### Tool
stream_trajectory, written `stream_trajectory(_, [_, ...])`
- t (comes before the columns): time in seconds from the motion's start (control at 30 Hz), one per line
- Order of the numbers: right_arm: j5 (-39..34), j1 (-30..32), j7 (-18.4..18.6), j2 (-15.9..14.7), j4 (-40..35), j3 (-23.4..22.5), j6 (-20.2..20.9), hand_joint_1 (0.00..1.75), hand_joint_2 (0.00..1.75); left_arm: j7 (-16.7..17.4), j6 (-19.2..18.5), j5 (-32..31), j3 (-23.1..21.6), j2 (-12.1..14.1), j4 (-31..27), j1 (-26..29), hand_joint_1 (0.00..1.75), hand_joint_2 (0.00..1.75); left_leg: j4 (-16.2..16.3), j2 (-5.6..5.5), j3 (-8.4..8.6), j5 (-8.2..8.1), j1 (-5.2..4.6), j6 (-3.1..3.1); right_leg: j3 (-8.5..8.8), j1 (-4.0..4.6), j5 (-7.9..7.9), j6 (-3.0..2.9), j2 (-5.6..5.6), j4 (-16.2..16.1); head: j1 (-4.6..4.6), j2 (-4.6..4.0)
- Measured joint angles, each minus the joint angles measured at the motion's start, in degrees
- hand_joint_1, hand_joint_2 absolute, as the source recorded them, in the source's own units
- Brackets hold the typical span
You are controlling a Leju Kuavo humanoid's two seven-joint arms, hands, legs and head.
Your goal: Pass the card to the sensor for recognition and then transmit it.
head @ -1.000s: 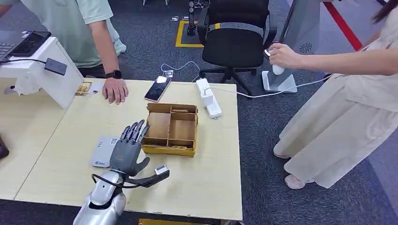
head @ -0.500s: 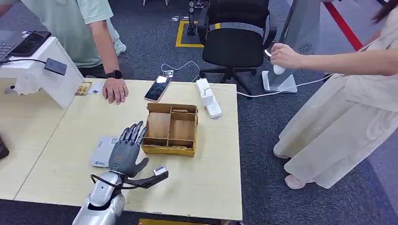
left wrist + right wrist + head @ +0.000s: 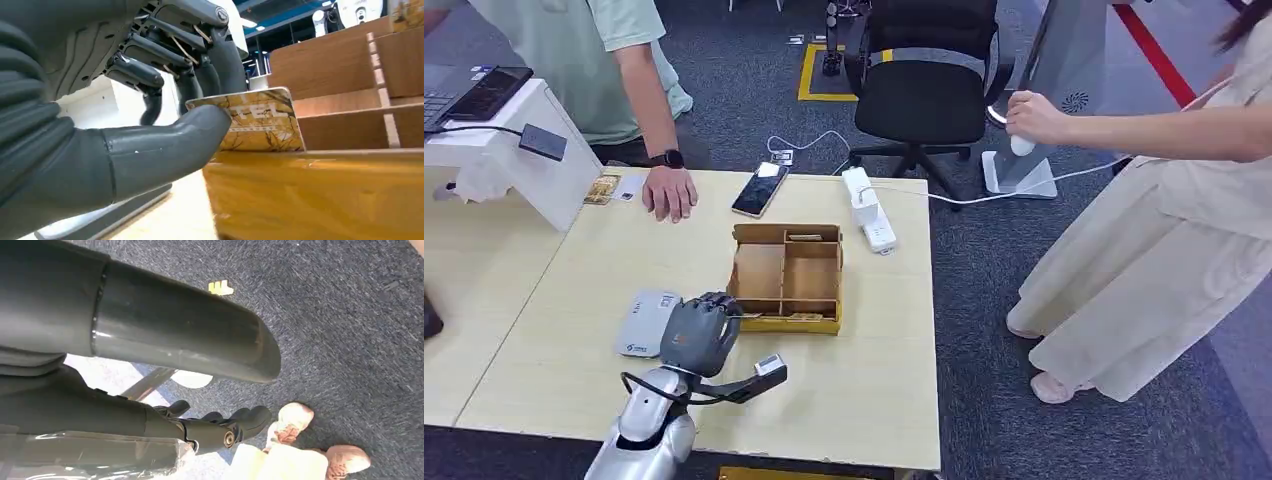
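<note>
left hand (image 3: 696, 335): curling over the near-left corner of the partitioned wooden tray (image 3: 787, 277), thumb and fingers pinching the gold patterned card (image 3: 260, 125)
card: standing upright in the tray's front slot
sensor: flat white reader (image 3: 646, 322) lying just left of that hand
right hand (image 3: 220, 427): hanging over carpet, can't tell its state
</note>
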Motion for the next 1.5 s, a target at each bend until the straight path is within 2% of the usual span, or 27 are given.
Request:
stream_trajectory(0.1, [0.0, 0.0, 0.0, 0.0, 0.0, 0.0, 0.0, 0.00, 0.00, -0.3, 0.0, 0.1, 0.0, -0.3, 0.0, 0.0, 1.75, 1.75, 0.0, 0.00, 0.00, 0.00, 0.00, 0.00, 0.00, 0.00, 0.00, 0.00, 0.00, 0.0, 0.02, 0.02])
stream_trajectory(0.7, [0.0, 0.0, 1.4, -0.2, 0.0, 0.7, 0.1, 0.00, 0.00, -0.9, 1.1, 0.5, 0.0, -0.2, -0.3, -1.0, 1.75, 1.75, 0.0, 0.00, 0.00, 0.00, 0.00, 0.00, 0.00, 0.00, 0.00, 0.00, 0.00, 0.0, 0.00, 0.00])
stream_trajectory(1.2, [0.0, 0.0, 1.8, -0.4, 0.0, 1.8, 0.3, 0.00, 0.00, -0.9, 1.7, 2.2, 4.0, 0.4, -8.6, -4.4, 1.75, 1.75, 0.0, 0.00, 0.00, 0.01, 0.01, 0.00, 0.00, 0.00, 0.00, 0.00, 0.00, 0.0, 0.02, 0.00])
stream_trajectory(1.5, [0.0, 0.0, 1.8, -0.5, 0.0, 2.0, 0.4, 0.00, 0.00, -1.0, 1.4, 0.9, 5.4, 0.7, -9.6, -7.1, 1.75, 1.75, 0.0, 0.00, 0.00, 0.01, 0.01, 0.01, 0.00, 0.00, 0.00, 0.00, -0.01, 0.0, 0.02, 0.00])
